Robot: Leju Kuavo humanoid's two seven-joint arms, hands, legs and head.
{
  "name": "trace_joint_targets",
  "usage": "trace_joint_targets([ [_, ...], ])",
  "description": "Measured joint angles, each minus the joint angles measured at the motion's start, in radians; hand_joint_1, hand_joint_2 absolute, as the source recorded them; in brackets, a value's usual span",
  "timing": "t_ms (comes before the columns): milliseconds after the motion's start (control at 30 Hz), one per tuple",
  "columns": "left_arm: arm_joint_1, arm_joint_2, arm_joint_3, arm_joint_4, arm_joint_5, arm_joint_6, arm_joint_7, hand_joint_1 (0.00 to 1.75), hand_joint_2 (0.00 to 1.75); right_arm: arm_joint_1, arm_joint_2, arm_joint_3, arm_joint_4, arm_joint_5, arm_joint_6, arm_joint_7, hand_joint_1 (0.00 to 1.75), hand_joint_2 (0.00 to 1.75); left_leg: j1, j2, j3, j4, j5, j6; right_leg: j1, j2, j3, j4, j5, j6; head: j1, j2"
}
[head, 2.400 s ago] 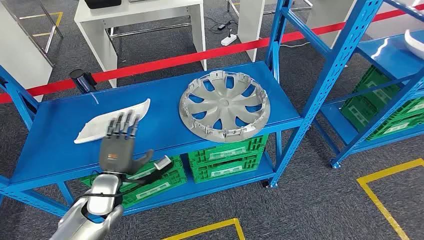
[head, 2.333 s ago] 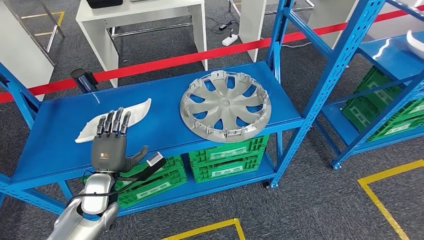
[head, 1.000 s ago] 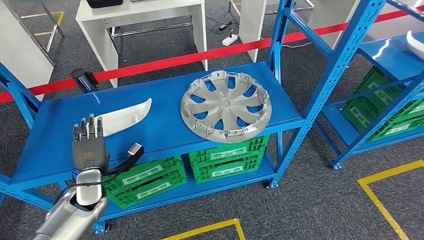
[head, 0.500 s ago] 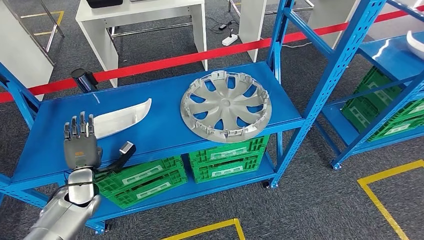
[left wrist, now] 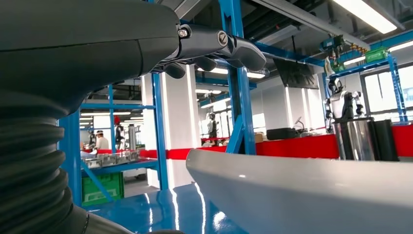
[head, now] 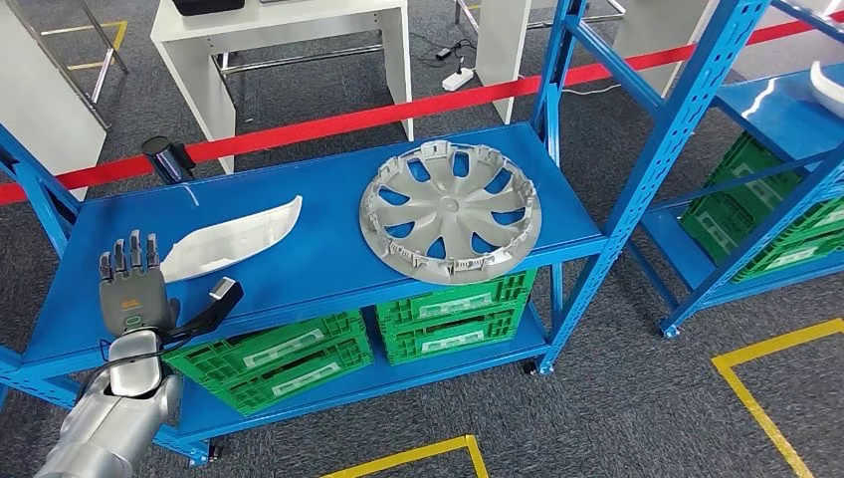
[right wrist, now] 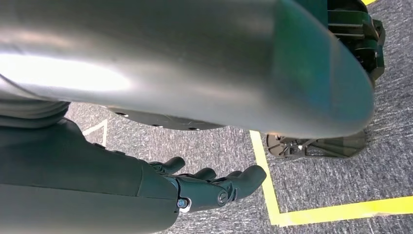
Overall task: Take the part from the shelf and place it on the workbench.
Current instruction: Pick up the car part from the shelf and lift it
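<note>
Two blue shelf units fill my head view; the nearer shelf [head: 328, 249] carries everything that matters. Largest on it is a silver wheel cover [head: 450, 211], lying flat toward the right end of the top deck. Left of it, well apart, lies the white curved part [head: 234, 237], long and narrow, resting on the blue deck; my left wrist view shows the same part [left wrist: 302, 195] close up, glossy, with the deck beneath it. Green crates [head: 453, 319] sit on the lower level. A red barrier tape [head: 398, 112] runs behind the shelf, and white tables [head: 289, 40] stand beyond it.

My left hand [head: 131, 291] is raised over the left end of the deck, palm down, fingers [head: 129, 257] straight and spread, thumb out to the side, holding nothing. It sits just beside the near tip of the part; I cannot tell if it touches. My right hand [right wrist: 209, 187] hangs low over grey carpet and a yellow floor line [right wrist: 311, 214], fingers loosely extended, empty.
</note>
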Motion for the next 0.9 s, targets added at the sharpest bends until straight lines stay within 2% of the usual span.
trace_joint_targets([
  [400,0.0,-0.038,0.103,0.037,0.0,0.0,-0.073,0.0,1.75,0.0,-0.002,0.0,0.0,-0.014,0.0,-0.014,0.0,0.0,0.0,0.0,0.0,0.0,0.0,0.0,0.0,0.0,0.0,0.0,0.0,0.0,0.0,0.0],
  [900,-0.022,-0.061,0.128,0.072,0.0,0.0,-0.115,0.0,1.75,0.0,-0.005,0.0,0.0,-0.018,0.0,-0.056,0.0,0.0,0.0,0.0,0.0,0.0,0.0,0.0,0.0,0.0,0.0,0.0,0.0,0.0,0.0,0.0],
])
